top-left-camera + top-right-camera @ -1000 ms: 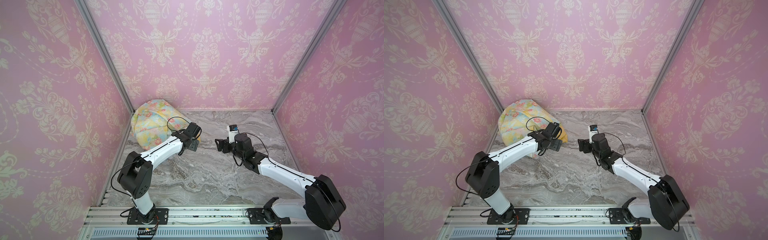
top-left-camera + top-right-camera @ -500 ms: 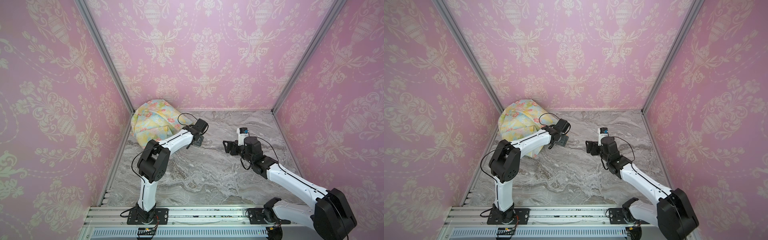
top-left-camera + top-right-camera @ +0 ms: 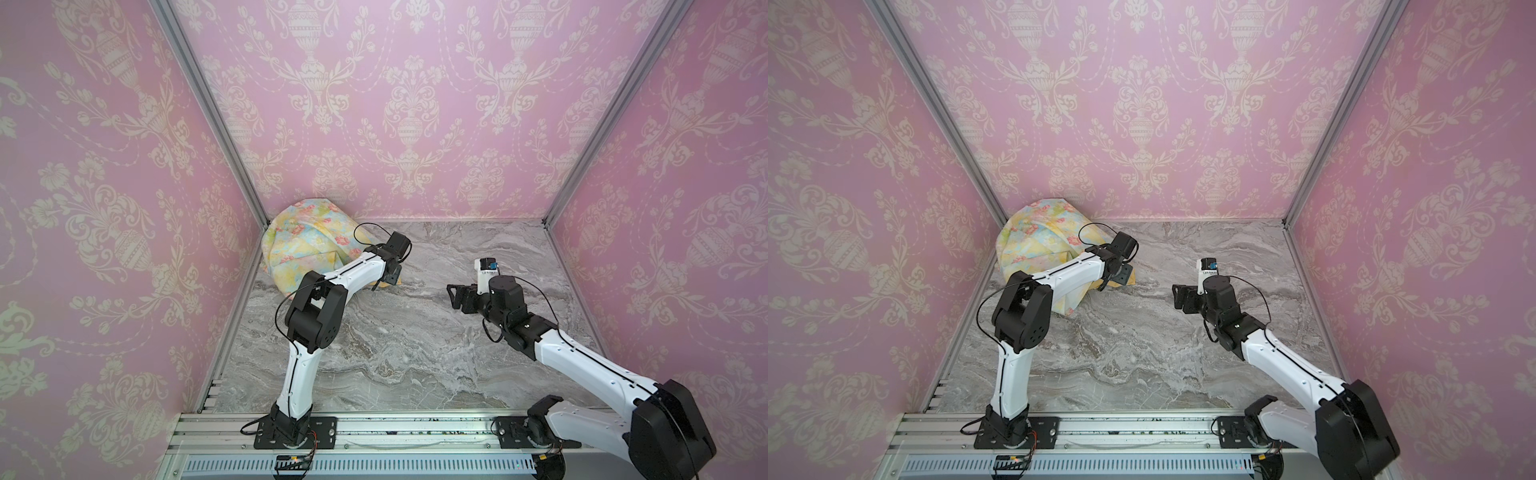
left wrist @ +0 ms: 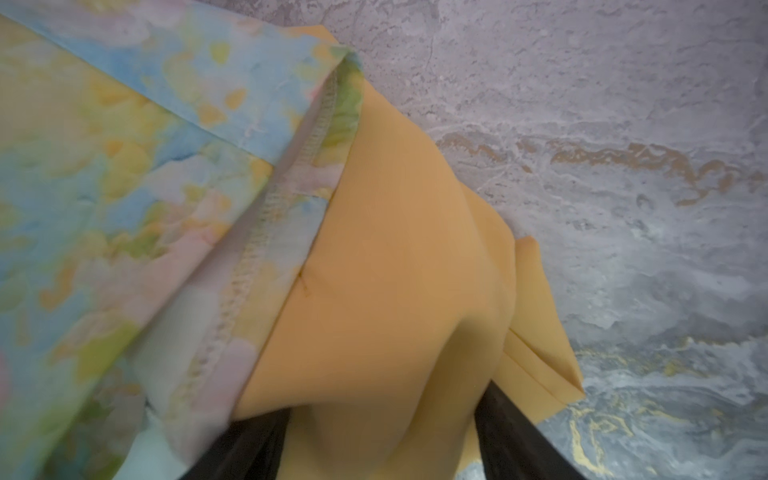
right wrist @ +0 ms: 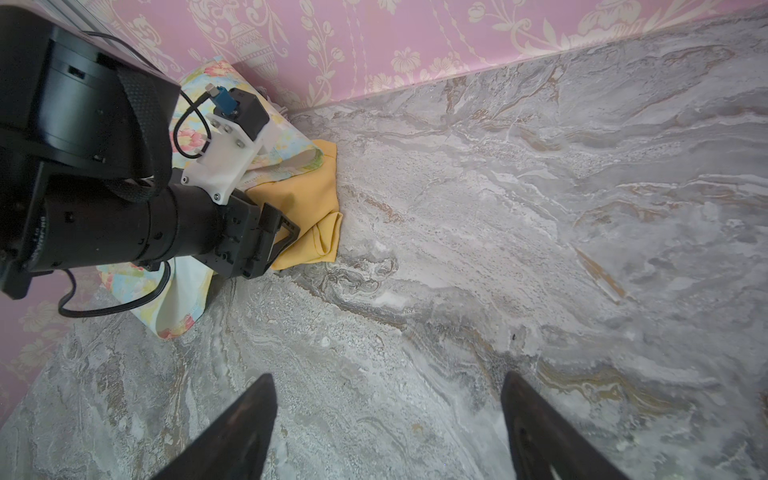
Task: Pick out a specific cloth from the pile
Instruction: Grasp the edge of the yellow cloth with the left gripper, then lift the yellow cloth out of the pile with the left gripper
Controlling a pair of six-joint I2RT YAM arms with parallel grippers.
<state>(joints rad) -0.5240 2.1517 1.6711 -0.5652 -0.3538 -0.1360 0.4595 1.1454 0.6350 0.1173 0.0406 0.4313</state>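
Two pincers are in sight, but only one reads plainly. The right pincer [image 5: 386, 376] stands released, its dark fingers [image 5: 245, 419] wide apart above the bare marble table [image 5: 498, 249], well clear of any fabric. Both fingers are cut off by the frame edge in the right wrist view.

The left pincer [image 3: 384, 286] is down at the cloth [image 3: 394, 282]. In both top views its own arm covers most of that meeting, so only a mustard sliver shows. In the left wrist view the cloth swells up between two black fingers [image 4: 511, 440] whose tips are buried under the fabric. I cannot tell whether they clench it or merely flank it.

The pile [image 3: 307, 245] is heaped in the far left corner of the table, against both walls, and the left arm hides part of its near side. The cloth juts out from under the pile's stitched hem on the side toward the table's middle and lies on the marble with a folded corner. How far it runs beneath the floral fabric is hidden. The nearest floral folds in the left wrist view are blurred.
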